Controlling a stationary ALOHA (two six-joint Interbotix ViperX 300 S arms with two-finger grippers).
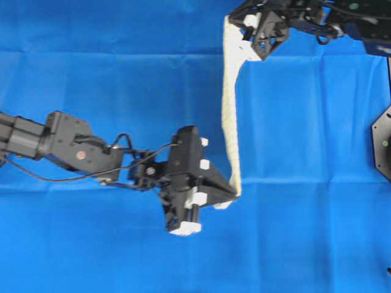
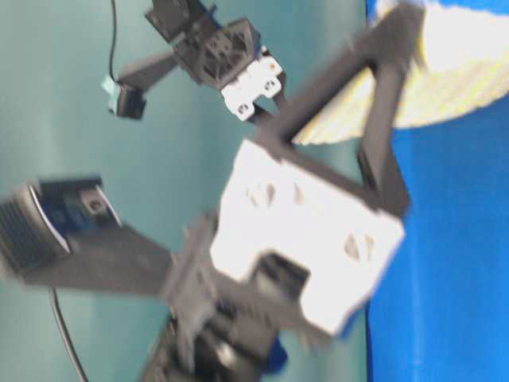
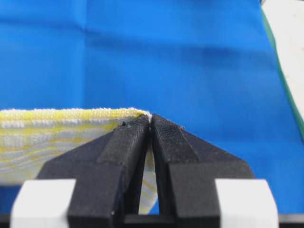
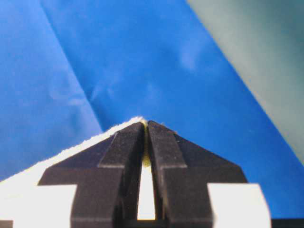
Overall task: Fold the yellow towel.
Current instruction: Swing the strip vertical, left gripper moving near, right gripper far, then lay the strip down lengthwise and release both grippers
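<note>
Blue sheet (image 1: 91,61) covers the tabletop. Yellow towel (image 1: 229,110) hangs lifted at frame centre, left gripper (image 1: 231,195) and right gripper (image 1: 247,30) jaws each clamped on a corner. Judged: fold not yet laid down.

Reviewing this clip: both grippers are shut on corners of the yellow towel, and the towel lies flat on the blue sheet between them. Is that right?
Not quite. The left gripper and right gripper are each shut on the yellow towel, but it does not lie flat. In the overhead view it shows only as a narrow edge-on band between the grippers, lifted off the blue sheet.
</note>
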